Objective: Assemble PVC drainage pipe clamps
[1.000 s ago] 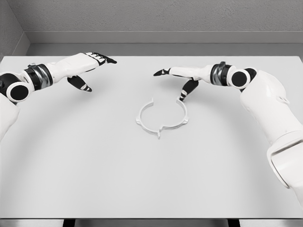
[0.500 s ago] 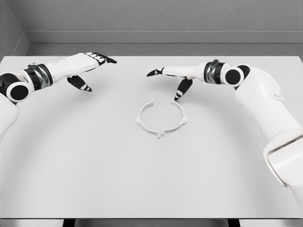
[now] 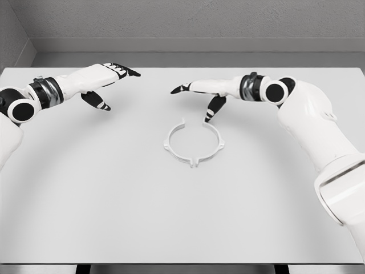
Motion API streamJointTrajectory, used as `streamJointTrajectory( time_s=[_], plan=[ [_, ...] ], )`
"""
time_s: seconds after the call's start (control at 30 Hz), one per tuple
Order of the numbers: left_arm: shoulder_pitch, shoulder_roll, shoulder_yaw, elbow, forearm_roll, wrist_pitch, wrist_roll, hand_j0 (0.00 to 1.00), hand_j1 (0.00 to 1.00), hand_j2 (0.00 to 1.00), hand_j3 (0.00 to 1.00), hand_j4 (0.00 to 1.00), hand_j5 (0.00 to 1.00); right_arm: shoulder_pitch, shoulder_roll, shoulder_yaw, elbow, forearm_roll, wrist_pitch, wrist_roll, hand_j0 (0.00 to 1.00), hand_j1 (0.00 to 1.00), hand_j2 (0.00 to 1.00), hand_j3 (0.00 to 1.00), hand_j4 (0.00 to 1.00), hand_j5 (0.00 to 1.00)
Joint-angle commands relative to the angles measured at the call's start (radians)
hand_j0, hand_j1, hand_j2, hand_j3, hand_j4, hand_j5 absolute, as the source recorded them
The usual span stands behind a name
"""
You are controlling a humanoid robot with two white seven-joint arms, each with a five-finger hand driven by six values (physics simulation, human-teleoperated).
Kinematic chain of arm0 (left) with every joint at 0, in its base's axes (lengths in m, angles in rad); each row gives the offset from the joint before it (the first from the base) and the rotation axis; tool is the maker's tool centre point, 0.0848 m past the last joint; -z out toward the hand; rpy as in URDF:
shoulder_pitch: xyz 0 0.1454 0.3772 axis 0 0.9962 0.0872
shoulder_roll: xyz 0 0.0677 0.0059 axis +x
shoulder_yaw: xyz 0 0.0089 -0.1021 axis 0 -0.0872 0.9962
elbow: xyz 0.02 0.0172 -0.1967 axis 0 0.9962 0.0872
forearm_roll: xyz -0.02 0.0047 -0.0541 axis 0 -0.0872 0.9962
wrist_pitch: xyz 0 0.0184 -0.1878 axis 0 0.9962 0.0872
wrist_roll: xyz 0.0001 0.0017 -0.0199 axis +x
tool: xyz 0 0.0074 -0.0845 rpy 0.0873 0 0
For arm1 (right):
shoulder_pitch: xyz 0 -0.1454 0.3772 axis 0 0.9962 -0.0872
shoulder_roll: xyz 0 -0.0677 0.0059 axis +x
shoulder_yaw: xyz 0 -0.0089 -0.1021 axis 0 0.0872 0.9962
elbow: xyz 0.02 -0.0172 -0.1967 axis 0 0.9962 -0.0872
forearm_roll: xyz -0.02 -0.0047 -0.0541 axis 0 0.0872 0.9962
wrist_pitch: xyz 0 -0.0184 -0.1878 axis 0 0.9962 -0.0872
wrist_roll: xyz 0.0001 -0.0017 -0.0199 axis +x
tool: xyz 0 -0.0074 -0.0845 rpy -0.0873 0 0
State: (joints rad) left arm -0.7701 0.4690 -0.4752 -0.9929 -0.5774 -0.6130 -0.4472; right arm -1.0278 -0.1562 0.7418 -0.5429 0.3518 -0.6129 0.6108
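A white clamp (image 3: 193,144), two half rings forming a near circle with a gap at the top, lies flat mid counter (image 3: 114,194). The right hand (image 3: 202,91) hovers just behind it, fingers (image 3: 181,89) spread and pointing left, the thumb angled down near the clamp's upper right end, possibly touching. The left hand (image 3: 100,79) hangs well apart at far left, fingers extended, holding nothing.
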Motion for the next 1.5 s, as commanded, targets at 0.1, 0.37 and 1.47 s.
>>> streamJointTrajectory(
  time_s=[0.1,0.37,1.47],
  plan=[
    [0.0,0.0,0.001,0.0,0.007,0.002,0.001,1.0,1.0,1.0,1.0,1.0,1.0,0.0,-0.002,0.013,-0.045,-0.008,0.002,0.0,1.0,1.0,1.0,1.0,1.0,1.0],
    [0.0,0.0,0.001,0.0,0.007,0.002,0.001,1.0,1.0,1.0,1.0,1.0,1.0,-0.003,-0.036,-0.033,-0.003,-0.025,0.002,0.0,1.0,1.0,1.0,1.0,1.0,1.0],
    [0.0,0.002,0.001,-0.001,0.008,0.002,0.001,1.0,1.0,1.0,1.0,1.0,1.0,-0.02,0.014,-0.024,0.098,0.062,0.002,0.0,1.0,1.0,1.0,1.0,1.0,1.0]
  ],
)
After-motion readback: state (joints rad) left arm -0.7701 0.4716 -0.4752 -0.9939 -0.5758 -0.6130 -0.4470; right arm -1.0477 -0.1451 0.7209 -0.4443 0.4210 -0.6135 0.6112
